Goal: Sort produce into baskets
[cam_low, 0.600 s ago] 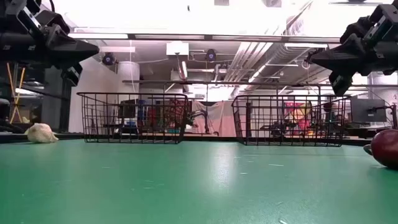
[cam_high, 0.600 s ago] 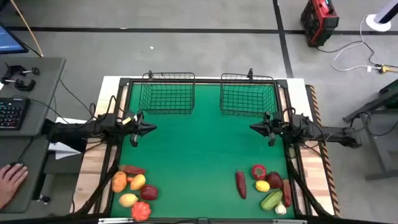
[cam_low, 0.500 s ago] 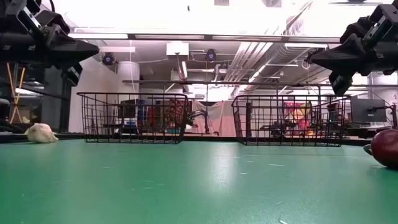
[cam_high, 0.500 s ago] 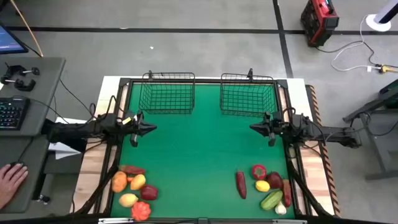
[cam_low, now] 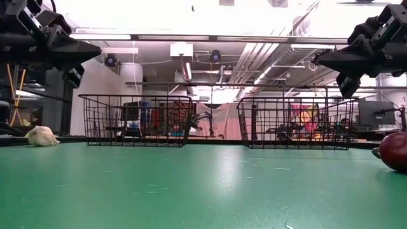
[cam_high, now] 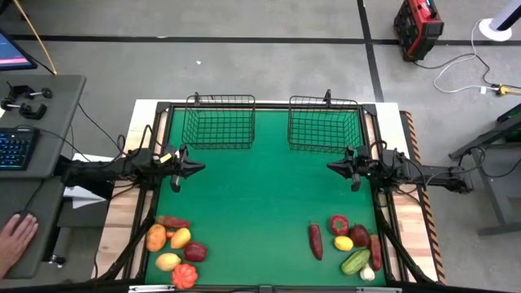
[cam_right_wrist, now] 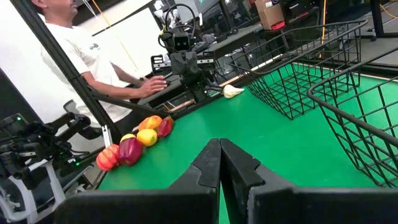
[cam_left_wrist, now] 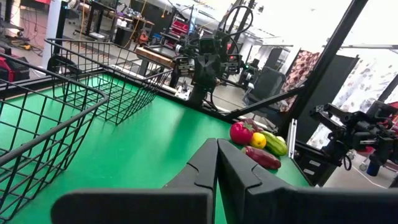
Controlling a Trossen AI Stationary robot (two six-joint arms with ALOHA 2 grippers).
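Green matting [cam_high: 260,195] covers the table on my screens, and I take the two baskets as my landmark: the left basket [cam_high: 218,122] and the right basket [cam_high: 325,124] stand side by side at the far edge of the mat, a gap between them, and both appear to hold nothing, though the mesh makes this hard to confirm. The left gripper [cam_high: 199,168] hangs above the mat, nearer me than the left basket and just outside its outer corner, fingers pressed together with nothing between them; its wrist view shows the two dark fingers [cam_left_wrist: 205,165] meeting at the tips. The right gripper [cam_high: 332,168] mirrors it below the right basket, its fingers [cam_right_wrist: 233,163] likewise closed on nothing. All produce lies well apart from the baskets at the near edge. One cluster [cam_high: 173,251] of orange, yellow and red pieces sits on the left-basket side; another cluster [cam_high: 353,242], red, yellow, maroon, green and white, sits on the right-basket side, with a dark red long piece [cam_high: 315,241] just beside it. A person's hand [cam_high: 15,236] rests on the desk beyond the left arm.
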